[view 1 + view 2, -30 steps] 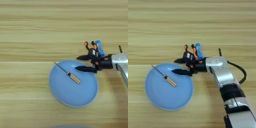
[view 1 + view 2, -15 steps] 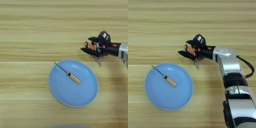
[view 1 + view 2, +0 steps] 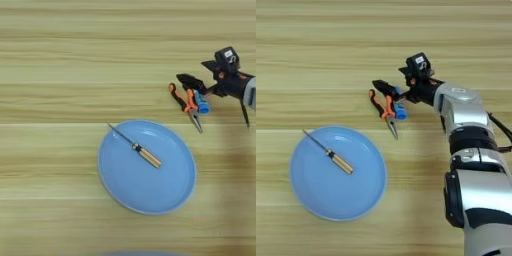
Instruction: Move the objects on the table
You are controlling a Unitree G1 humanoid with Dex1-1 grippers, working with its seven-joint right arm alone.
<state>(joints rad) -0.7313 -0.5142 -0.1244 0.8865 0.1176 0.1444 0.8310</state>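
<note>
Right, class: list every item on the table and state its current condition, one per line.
screwdriver: lying on the plate.
plate: flat on the table.
pliers: lying on the table.
blue tube: lying beside the pliers.
right gripper: above the tube.

Blue tube partly hidden behind right gripper; forearm cut off.

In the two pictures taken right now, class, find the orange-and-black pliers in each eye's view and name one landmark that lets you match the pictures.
Left eye view: the pliers lie right of centre, just above the blue plate's upper right rim.
Right eye view: the pliers lie near the centre, above and right of the plate.
Shared landmark: the screwdriver lying in the plate.
</note>
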